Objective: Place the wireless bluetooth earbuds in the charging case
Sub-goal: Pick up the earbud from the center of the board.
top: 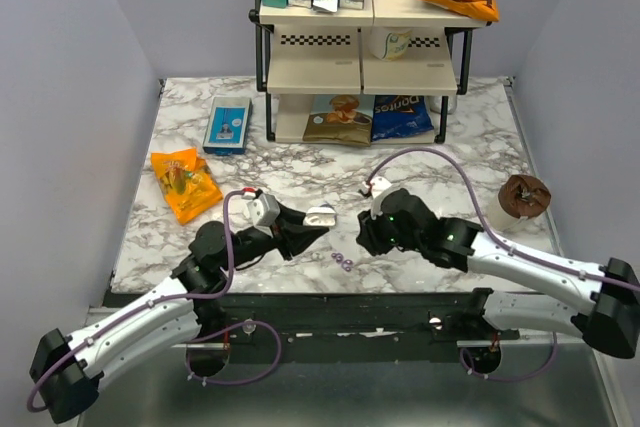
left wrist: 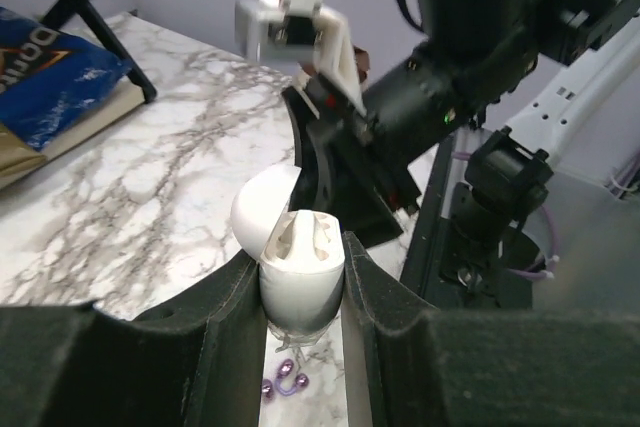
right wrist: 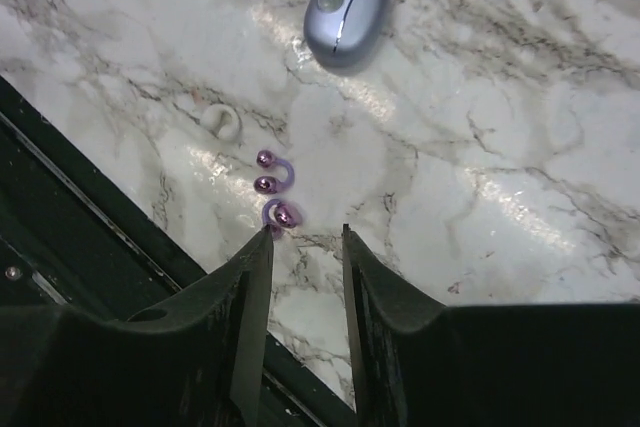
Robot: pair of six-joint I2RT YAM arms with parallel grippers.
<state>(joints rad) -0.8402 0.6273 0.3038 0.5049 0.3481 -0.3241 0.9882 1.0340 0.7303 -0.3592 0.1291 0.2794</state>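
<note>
L claw (left wrist: 300,259) grips white oval case (left wrist: 300,297), lid open; R claw (right wrist: 306,233) part-open, empty, by tiny purple earbuds (right wrist: 272,187); lavender-blue round case (right wrist: 345,12) nearby.

Marble table (top: 420,162), pale lavender walls (top: 80,97), two-tier shelf (top: 360,69).

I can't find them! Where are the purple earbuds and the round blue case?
purple earbuds (right wrist: 265,185), right wrist view, on the middle bead.
blue case (right wrist: 345,12), right wrist view, on its glossy top.

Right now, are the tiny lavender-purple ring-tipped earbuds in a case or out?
Out: the earbuds lie bare on the marble table, ahead of the right gripper.
</note>
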